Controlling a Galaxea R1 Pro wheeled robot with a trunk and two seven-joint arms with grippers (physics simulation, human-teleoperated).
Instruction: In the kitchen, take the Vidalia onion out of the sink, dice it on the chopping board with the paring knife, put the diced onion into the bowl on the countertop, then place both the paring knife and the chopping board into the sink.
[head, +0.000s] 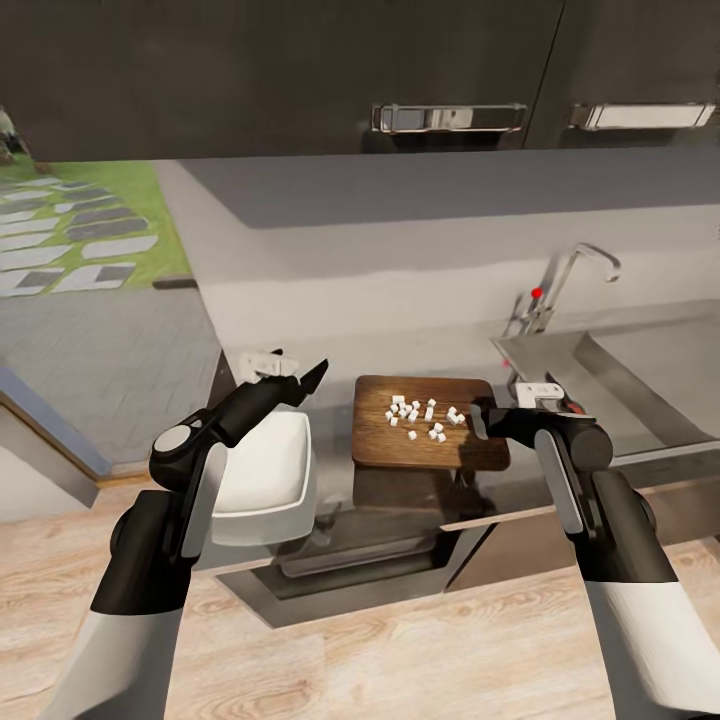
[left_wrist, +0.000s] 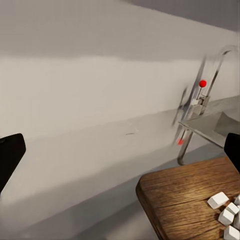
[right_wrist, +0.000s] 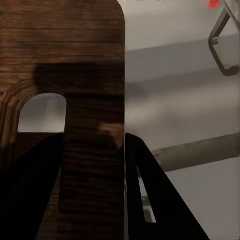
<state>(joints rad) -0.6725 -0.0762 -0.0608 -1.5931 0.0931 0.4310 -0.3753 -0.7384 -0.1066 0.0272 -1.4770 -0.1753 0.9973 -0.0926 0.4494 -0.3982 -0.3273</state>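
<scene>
The board (head: 425, 440) is held up at the middle of the head frame above the worktop (head: 330, 350), carrying a loose scatter of white diced onion (head: 420, 412) across its upper half. The right end effector (head: 484, 420) pinches the board's right end at the handle slot; in the right wrist view the dark fingers (right_wrist: 30, 190) sit on either side of the wooden bar beside the slot (right_wrist: 42, 112), pressed against it.

Left of the board, at lower left of centre, the white bowl (head: 265, 480) sits near the worktop's front edge. The left end effector (head: 300, 378) hovers above the bowl's far rim with its fingers spread and nothing between them; the left wrist view shows one dark fingertip (left_wrist: 10, 155) at each side with open space between.

The sink (head: 640, 370) and its faucet (head: 570, 285) are at the right of the frame, just beyond the gripped end of the board. The knife cannot be made out.

The step in hand appears to be moving the dice into the bowl. The risk is plain: the cubes lie loose, so a lift or tilt that is too quick would send them over the board's edge onto the worktop rather than into the bowl. A one-ended grip also lets the board sag or twist, and it could slip from the fingers.
</scene>
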